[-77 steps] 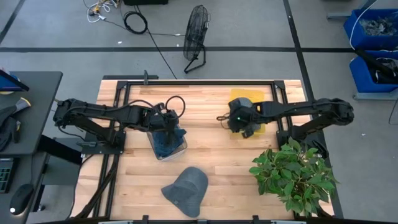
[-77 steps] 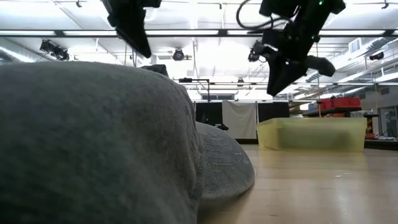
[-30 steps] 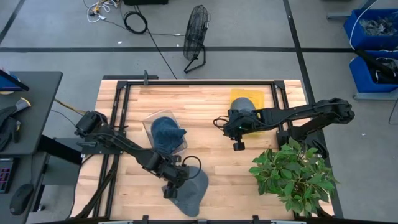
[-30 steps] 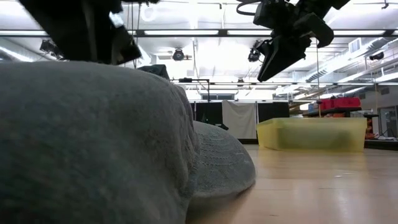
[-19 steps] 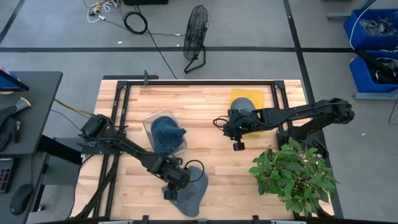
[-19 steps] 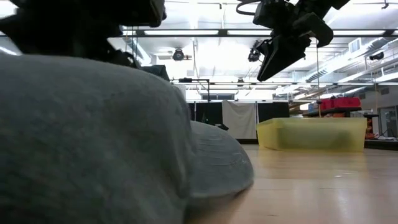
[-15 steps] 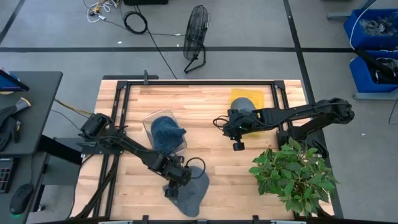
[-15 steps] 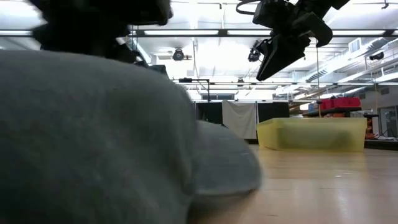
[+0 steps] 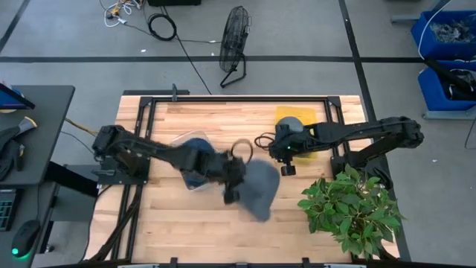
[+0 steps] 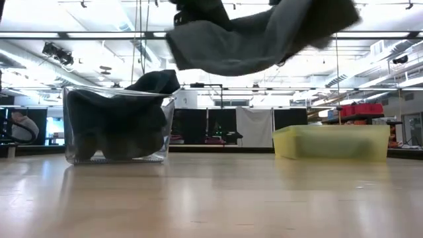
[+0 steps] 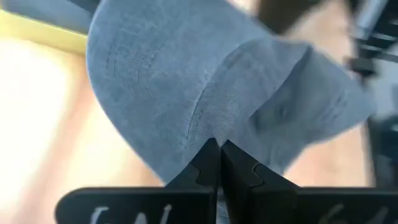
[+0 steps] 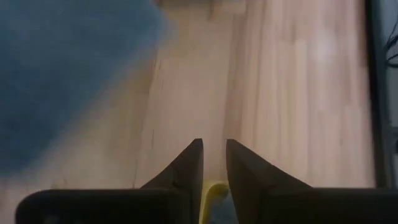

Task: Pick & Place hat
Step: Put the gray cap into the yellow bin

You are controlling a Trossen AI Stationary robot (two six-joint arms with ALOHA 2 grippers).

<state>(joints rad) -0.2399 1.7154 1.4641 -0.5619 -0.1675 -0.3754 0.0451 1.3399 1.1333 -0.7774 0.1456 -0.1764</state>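
left tool (image 9: 232,181) pinched on grey hat (image 9: 259,187), arm stretched mid-table, hat aloft, right tool (image 9: 286,167) narrowly parted

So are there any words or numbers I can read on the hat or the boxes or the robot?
None can be read.
Hat, held up by the left gripper: plain grey cloth, no logo showing.
Clear bin and yellow bin: no labels in view.
Pale marks on the left gripper's base: too blurred to read.
Right gripper: no writing visible.
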